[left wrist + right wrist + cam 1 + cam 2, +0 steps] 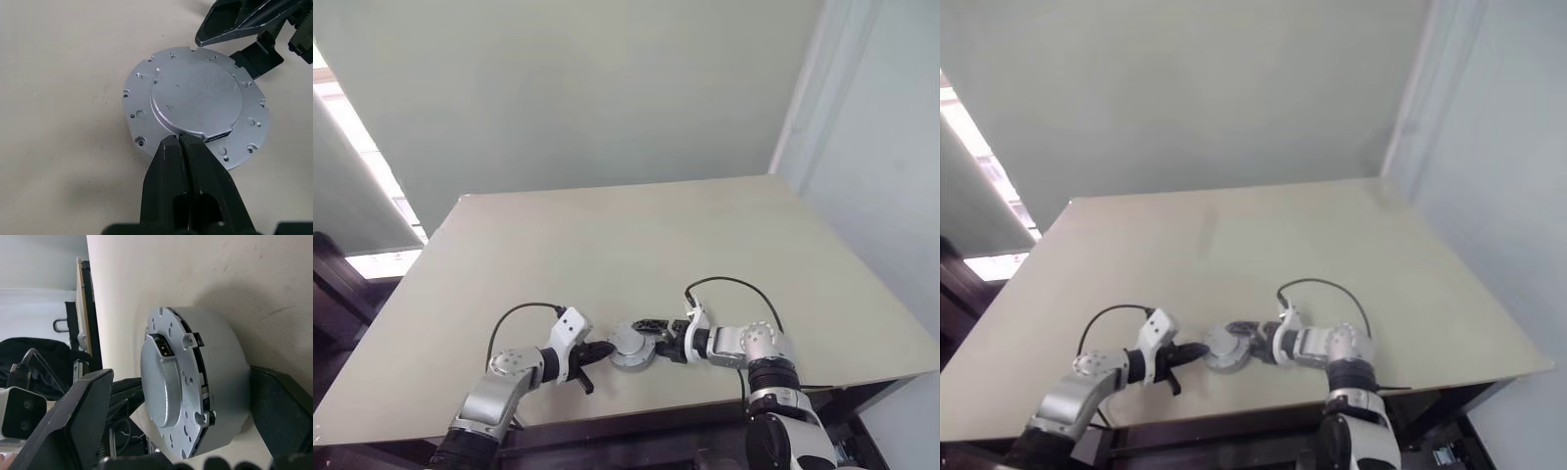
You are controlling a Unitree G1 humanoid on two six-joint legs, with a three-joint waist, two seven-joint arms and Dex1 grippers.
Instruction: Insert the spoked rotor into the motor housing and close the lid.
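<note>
**Lid on, both grippers at the puck — the risk is a nudge or a tilted seat**

Starting at the left of the head view, the left gripper (599,350) lies low on the table (636,245) with its two black fingers pressed together and nothing between them. In the left wrist view its tips (179,142) touch the edge of the raised disc, at about 6 o'clock on that disc.

At the centre, close to the table's near edge, sits the motor housing (628,350). The lid (197,95) already covers it: a flat grey disc with a wider flange and small holes around it. No windings or spoked rotor can be seen, so I judge the rotor to be inside, though that cannot be checked.

To the right, the right gripper (658,339) comes in from about 3 o'clock. Its jaws stand wide at the housing's right side, one finger (73,421) above the other, not yet clamping it.

What could go wrong: the clenched left tips pushing sideways could slide the puck towards the near edge, or lift one side of the lid. If the right fingers close off-centre, they could tilt the housing or jam the lid crooked.
</note>
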